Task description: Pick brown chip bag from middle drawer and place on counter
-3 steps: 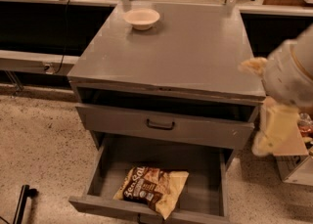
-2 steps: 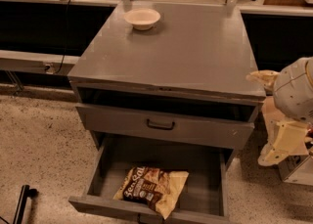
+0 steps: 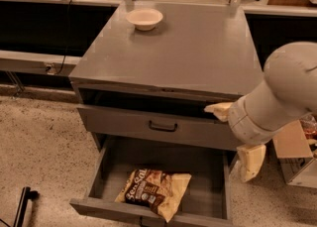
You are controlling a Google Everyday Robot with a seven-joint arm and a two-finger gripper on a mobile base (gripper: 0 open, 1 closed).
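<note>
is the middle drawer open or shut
Open: middle drawer pulled out, brown chip bag inside. Hand, open, hangs beside it.

High front view, angled down at counter (image 3: 188, 47), claw (image 3: 234, 136) right

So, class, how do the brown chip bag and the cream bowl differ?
The brown chip bag lies flat in the open middle drawer; the bowl stands upright on the counter. The bag is dark, crinkly, larger; the bowl pale, smooth, round. Neither is held: the gripper is open, right of the middle drawer.
</note>
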